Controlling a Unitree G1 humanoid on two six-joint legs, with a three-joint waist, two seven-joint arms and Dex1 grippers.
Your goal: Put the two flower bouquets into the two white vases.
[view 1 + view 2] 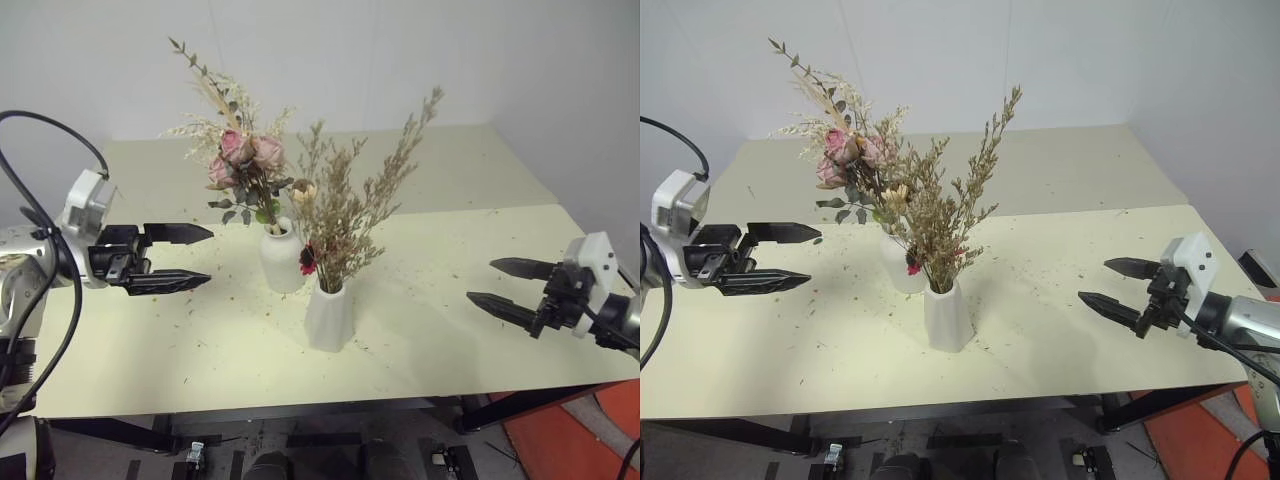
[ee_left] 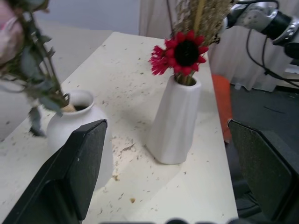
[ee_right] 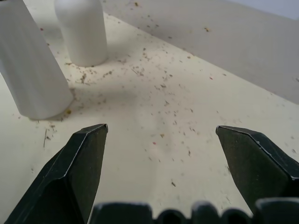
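— What do you have on the table (image 1: 470, 300) right now?

— I see both vases standing near the middle of it. The round vase (image 1: 282, 258) holds the rose bunch (image 1: 240, 160), its stems down in the narrow neck, the pink heads and grey-green leaves fanning up and leaning toward my left. The faceted vase (image 1: 329, 315) stands just in front of it and slightly to the right, close but I cannot tell whether they touch. It holds the dry grass bunch (image 1: 350, 200), with the small red flower (image 2: 183, 51) hanging right at the rim.

— And the hands?

— My left gripper (image 1: 190, 257) hovers above the table on the left side, pointing in toward the round vase, fingers spread wide with nothing between them. My right gripper (image 1: 500, 283) hangs over the right side of the table, well apart from the vases, pointing back toward them, also spread wide and empty.

— Anything else on the surface?

— Bits of dried plant crumbs (image 3: 163, 86) lie scattered around both vases and across the tabletop.
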